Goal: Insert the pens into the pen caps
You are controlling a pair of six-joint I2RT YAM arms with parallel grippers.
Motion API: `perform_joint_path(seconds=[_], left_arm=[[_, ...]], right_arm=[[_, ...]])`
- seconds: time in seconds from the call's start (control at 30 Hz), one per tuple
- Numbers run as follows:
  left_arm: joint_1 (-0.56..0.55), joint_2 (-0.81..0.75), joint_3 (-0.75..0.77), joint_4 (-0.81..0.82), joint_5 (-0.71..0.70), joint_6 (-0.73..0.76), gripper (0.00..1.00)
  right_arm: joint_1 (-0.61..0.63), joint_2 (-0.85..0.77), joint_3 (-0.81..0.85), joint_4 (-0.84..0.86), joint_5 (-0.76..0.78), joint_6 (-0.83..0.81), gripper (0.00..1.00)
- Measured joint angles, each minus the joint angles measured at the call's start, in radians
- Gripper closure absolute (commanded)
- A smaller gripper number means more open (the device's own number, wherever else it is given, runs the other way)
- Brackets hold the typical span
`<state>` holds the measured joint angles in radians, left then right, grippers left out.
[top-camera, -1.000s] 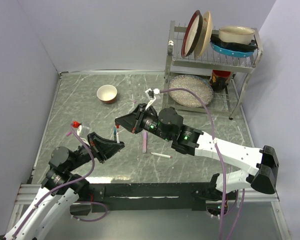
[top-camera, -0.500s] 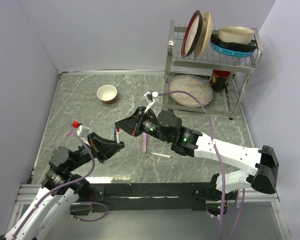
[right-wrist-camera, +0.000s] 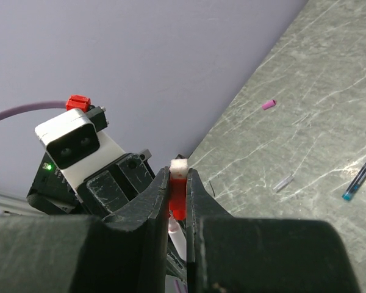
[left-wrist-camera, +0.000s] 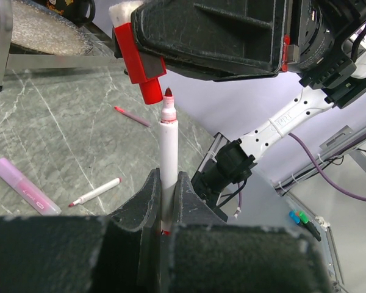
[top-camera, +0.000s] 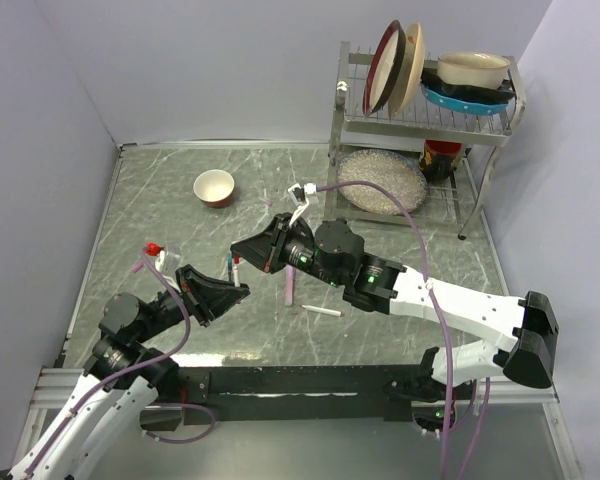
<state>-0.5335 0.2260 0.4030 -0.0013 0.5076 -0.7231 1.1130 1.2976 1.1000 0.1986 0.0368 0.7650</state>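
Over the grey table [top-camera: 160, 200], my left claw [left-wrist-camera: 168, 183] grips a pen [left-wrist-camera: 168, 146] upright; my right claw [right-wrist-camera: 178, 178] pinches the red cap [right-wrist-camera: 177, 196], which I judge needs centring above the tip [left-wrist-camera: 168, 93].

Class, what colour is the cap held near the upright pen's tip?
The cap is red; left wrist view.

Soft, even overhead light washes the marbled table [top-camera: 160, 200], leaving only faint shadows and little glare. In the wrist views the left gripper [left-wrist-camera: 168, 180] and right gripper [right-wrist-camera: 178, 177] loom dark and blurred at 6 o'clock; backgrounds are sharp.
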Motion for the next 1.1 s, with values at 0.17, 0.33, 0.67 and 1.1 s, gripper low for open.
perform_joint_path(seconds=[0.17, 0.33, 0.67, 1.1], left_arm=[[0.000, 0.000, -0.002, 0.005, 0.000, 0.000, 0.99], [0.000, 0.000, -0.007, 0.019, 0.007, -0.004, 0.99], [0.000, 0.009, -0.010, 0.050, 0.029, -0.008, 0.99], [0.000, 0.010, -0.010, 0.047, 0.027, -0.008, 0.99]], right_arm=[[0.000, 0.000, 0.000, -0.002, 0.000, -0.003, 1.00], [0.000, 0.000, 0.015, -0.013, 0.004, -0.005, 1.00], [0.000, 0.000, 0.037, -0.021, 0.005, -0.011, 1.00], [0.000, -0.024, 0.037, -0.023, 0.005, -0.011, 1.00]])
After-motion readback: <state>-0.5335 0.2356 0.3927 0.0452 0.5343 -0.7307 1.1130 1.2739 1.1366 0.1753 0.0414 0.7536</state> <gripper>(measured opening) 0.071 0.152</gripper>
